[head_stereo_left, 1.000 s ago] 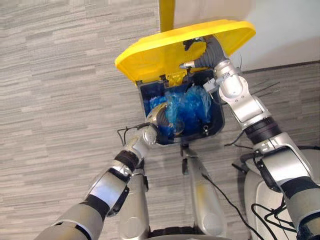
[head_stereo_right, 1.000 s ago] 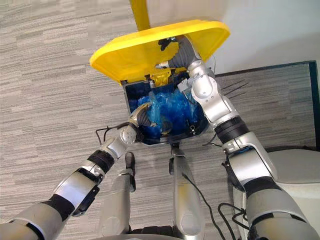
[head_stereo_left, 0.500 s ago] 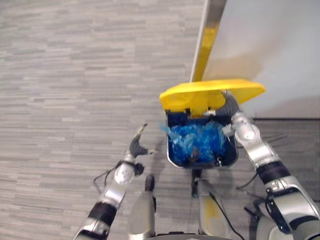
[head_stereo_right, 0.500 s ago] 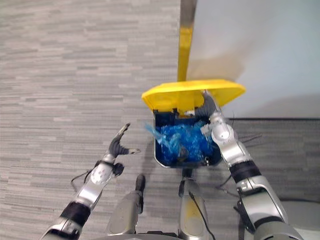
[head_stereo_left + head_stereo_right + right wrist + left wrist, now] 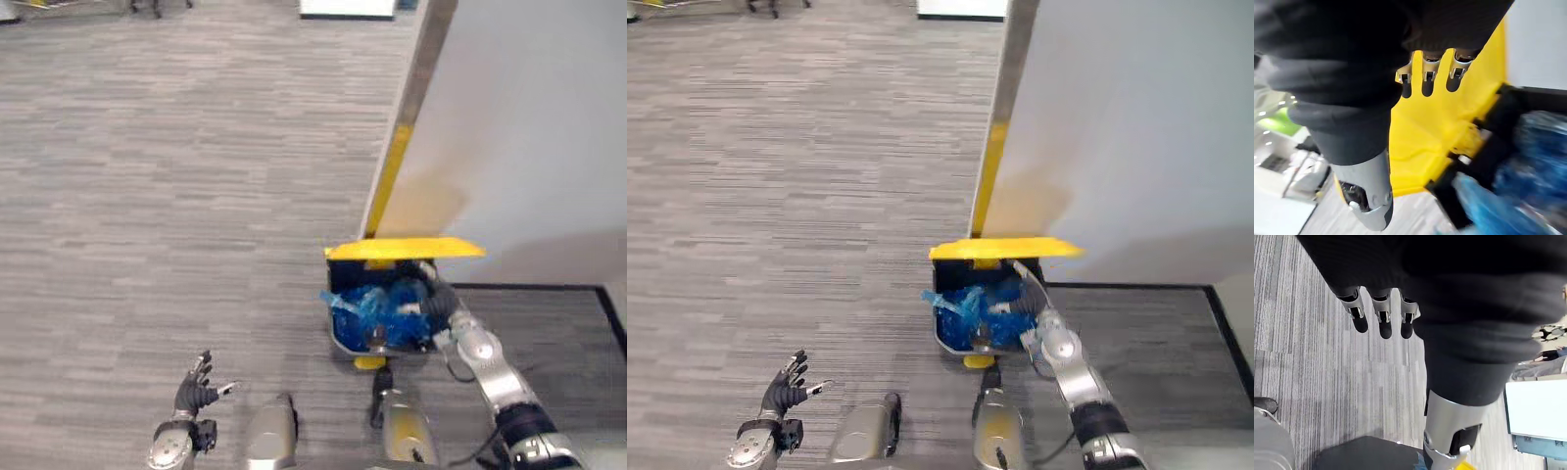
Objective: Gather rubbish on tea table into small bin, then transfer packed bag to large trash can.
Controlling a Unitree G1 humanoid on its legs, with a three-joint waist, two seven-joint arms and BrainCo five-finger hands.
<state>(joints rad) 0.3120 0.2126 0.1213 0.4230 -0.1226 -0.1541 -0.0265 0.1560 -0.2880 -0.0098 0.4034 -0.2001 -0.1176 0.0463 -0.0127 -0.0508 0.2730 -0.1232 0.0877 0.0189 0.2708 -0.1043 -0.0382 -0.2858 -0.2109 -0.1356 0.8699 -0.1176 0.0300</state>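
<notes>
At the lower left of the eye views, the left hand (image 5: 194, 390) is hovering over the grey carpet (image 5: 176, 196). Its fingers (image 5: 1384, 323) are spreading straight and gripping nothing. It is sitting well apart from the bin (image 5: 336, 290), which is standing just right of the frame's centre.

The right hand (image 5: 438, 297) is reaching in from the lower right to the bin's right side, just under the yellow lid (image 5: 404, 249). In its wrist view its fingers (image 5: 1426, 78) are pointing straight out before the lid's underside, open and holding nothing. I cannot tell whether they are touching it. The lid is standing raised over the bin's mouth.

Inside the bin, 1 blue bag (image 5: 377, 305) is lying crumpled, with a fold poking over the left rim.

Behind the bin, a white wall (image 5: 529, 147) is taking the upper right of the frame. Along the wall's left edge 1 post (image 5: 392, 181) is bearing a yellow strip.
</notes>
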